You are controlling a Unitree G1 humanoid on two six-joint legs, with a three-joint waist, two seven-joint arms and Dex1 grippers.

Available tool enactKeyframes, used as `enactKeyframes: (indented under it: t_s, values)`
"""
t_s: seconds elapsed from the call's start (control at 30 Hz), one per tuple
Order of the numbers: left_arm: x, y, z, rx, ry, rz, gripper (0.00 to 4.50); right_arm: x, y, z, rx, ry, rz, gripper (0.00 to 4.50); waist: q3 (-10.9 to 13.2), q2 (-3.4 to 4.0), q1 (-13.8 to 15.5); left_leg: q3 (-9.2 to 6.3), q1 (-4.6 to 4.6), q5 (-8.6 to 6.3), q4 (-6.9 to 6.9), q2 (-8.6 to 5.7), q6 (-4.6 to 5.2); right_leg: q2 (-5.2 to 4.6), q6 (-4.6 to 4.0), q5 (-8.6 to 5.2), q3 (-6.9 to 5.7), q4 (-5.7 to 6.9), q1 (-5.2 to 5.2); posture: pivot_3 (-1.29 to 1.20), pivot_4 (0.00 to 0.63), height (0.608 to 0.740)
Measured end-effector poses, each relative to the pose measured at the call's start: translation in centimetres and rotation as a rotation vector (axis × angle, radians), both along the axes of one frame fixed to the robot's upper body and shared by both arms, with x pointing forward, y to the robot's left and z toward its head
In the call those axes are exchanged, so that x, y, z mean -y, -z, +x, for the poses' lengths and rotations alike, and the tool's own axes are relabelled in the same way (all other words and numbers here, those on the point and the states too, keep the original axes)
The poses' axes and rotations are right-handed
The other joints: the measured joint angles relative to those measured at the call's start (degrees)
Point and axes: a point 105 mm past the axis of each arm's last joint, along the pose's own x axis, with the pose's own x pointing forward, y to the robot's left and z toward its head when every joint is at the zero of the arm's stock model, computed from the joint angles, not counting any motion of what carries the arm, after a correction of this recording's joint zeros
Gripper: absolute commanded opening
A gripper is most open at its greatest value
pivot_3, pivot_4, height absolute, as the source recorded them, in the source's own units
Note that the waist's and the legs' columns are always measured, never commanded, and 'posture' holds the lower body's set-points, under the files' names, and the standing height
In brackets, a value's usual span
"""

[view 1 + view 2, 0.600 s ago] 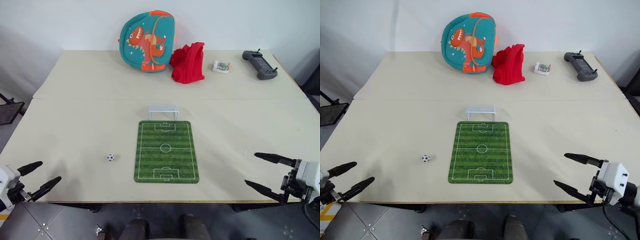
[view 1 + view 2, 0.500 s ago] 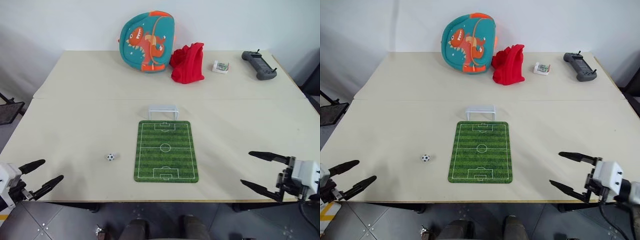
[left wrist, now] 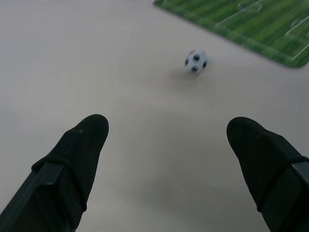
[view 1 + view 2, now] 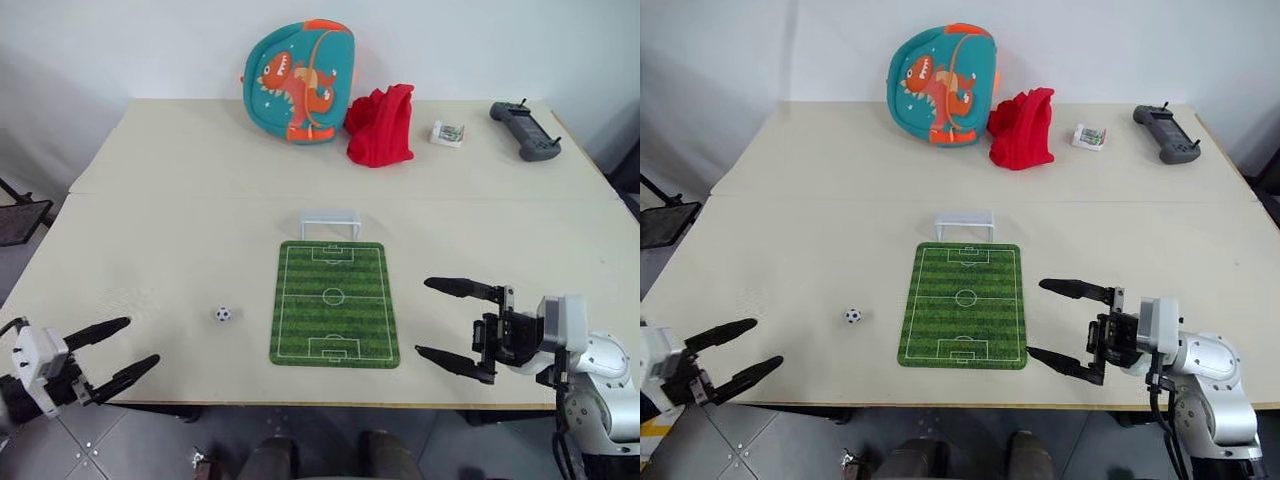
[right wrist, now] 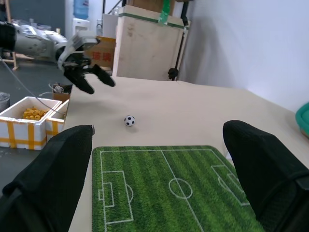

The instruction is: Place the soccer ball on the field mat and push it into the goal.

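The soccer ball (image 4: 222,314) is sitting on the bare desk (image 4: 180,220), just beside the field mat (image 4: 333,315) and ahead of the left tool (image 4: 112,351), whose fingers are spread wide and empty. The right tool (image 4: 449,320), also spread and empty, is hovering beside the mat. A gentle, centred pinch should stop the ball skittering away. The goal (image 4: 330,222) is waiting beyond the mat; backpack (image 4: 297,79) and red cloth (image 4: 380,125) are lying well clear.

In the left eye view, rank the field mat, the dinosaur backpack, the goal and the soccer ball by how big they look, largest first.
1. field mat
2. dinosaur backpack: clearly less area than the mat here, though it sits farther from the camera, so its true size is less sure
3. goal
4. soccer ball
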Motion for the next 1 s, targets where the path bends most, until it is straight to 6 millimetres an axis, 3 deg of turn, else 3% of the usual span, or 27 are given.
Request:
enactKeyframes:
  t_s: [0.1,0.3,0.5,0.6,0.9,0.93,1.0]
  values:
    - [2.2,-0.8,1.4,0.042,0.071,-0.025,4.46,0.7,0.7,0.2,-0.018,0.011,-0.031,4.50,0.0,0.04,0.1,0.02,0.03,0.00,-0.03,-0.01,0.00,0.01,0.01,0.00,0.00,0.02,-0.01,0.00,0.150,0.740]
    - [6.8,0.0,5.3,0.023,0.168,-0.084,4.46,1.6,1.4,0.7,-0.038,0.052,-0.063,4.50,0.0,0.05,0.3,0.07,0.03,0.03,0.07,-0.02,-0.04,0.17,0.05,0.03,-0.34,0.18,-0.07,0.00,0.150,0.740]
    - [7.2,2.5,6.6,-0.042,0.147,-0.078,4.46,2.7,2.5,0.7,-0.049,0.103,-0.054,4.50,0.0,0.04,-0.7,0.16,0.03,0.03,0.08,0.01,-0.04,0.19,0.07,0.04,-0.35,0.46,-0.13,0.00,0.150,0.740]
    - [7.2,2.9,6.8,-0.034,0.143,-0.056,3.85,2.7,2.5,0.7,-0.033,0.110,-0.056,4.50,0.0,0.04,-0.9,0.15,0.04,0.03,0.14,0.01,-0.04,0.17,0.07,0.03,-0.34,0.43,-0.12,0.00,0.150,0.740]
    - [7.5,3.6,6.6,-0.039,0.167,-0.022,1.08,2.5,2.4,0.7,-0.021,0.152,-0.049,4.50,0.0,0.04,-0.9,0.15,0.04,0.03,0.15,0.00,-0.04,0.11,0.07,0.03,-0.32,0.37,-0.13,0.00,0.150,0.740]
    - [7.5,3.6,6.6,-0.036,0.170,-0.016,0.85,2.5,2.4,0.7,-0.021,0.156,-0.049,4.50,0.0,0.04,-0.8,0.15,0.04,0.03,0.15,0.00,-0.04,0.11,0.07,0.03,-0.32,0.36,-0.13,0.00,0.150,0.740]
    - [7.6,3.5,6.6,-0.029,0.177,-0.007,0.86,2.5,2.4,0.7,-0.027,0.161,-0.049,4.50,0.0,0.04,-0.8,0.15,0.04,0.03,0.15,-0.01,-0.04,0.11,0.07,0.03,-0.32,0.35,-0.13,0.00,0.150,0.740]
